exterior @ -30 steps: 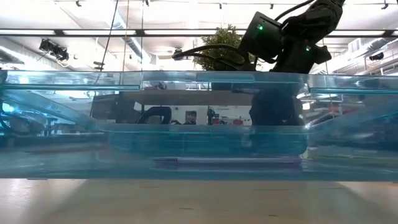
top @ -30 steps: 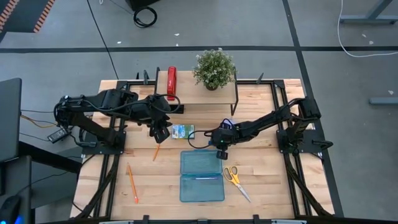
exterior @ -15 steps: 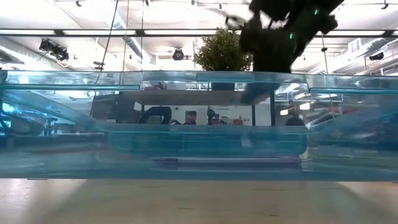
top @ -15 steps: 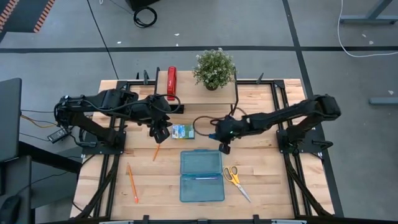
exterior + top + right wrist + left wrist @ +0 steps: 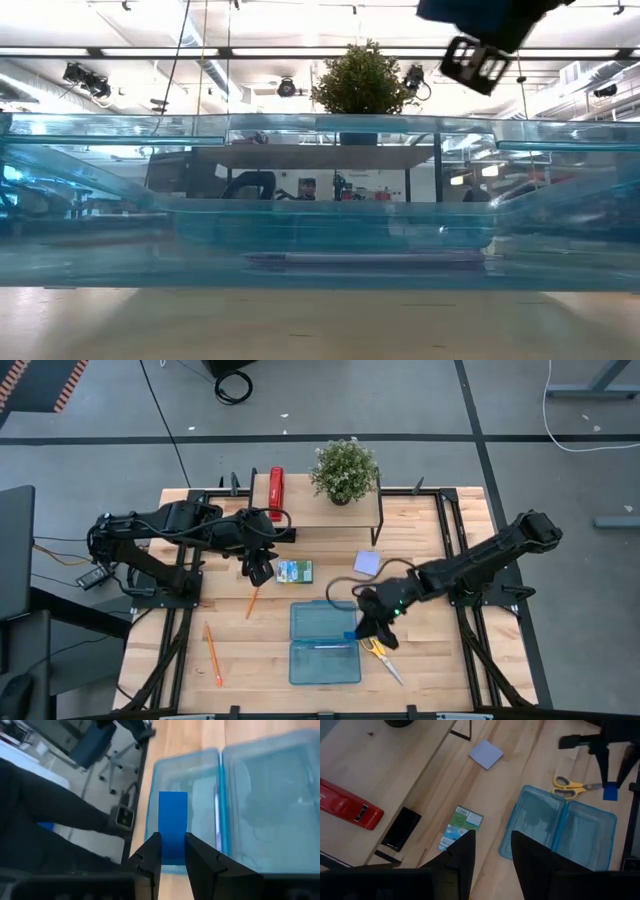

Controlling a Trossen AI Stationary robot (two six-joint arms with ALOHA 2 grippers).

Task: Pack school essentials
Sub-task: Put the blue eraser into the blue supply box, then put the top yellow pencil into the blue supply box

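My right gripper (image 5: 353,632) hovers at the right edge of the open translucent blue case (image 5: 324,642), shut on the tiny blue eraser (image 5: 173,820). A purple pen (image 5: 325,646) lies inside the case. My left gripper (image 5: 260,572) is open above the table, just left of the green-blue printed packet (image 5: 294,571), which lies flat. The yellow-handled scissors (image 5: 378,650) lie right of the case. The lavender sticky-note pad (image 5: 367,563) lies behind the case. Two orange pencils (image 5: 213,653) (image 5: 252,603) lie left of the case. My right gripper pinches the blue eraser between its two fingers (image 5: 150,852) at the block's near end (image 5: 173,851). The far end sticks out past the fingertips. The fingers come from above, slanting down from the table's right. The eraser (image 5: 610,792) is lifted clear over the case.
A red stapler (image 5: 276,493) and a potted plant (image 5: 345,468) stand on a raised wooden shelf at the far edge. Black frame rails run along the table's left and right sides. Bare wood shows near the front left corner and right of the scissors.
My right gripper has swung from the middle of the table, between packet and sticky-note pad, toward the near edge, and now stands at the case's right edge. The sticky-note pad, half covered by the arm before, lies in plain view. My left arm has kept still.
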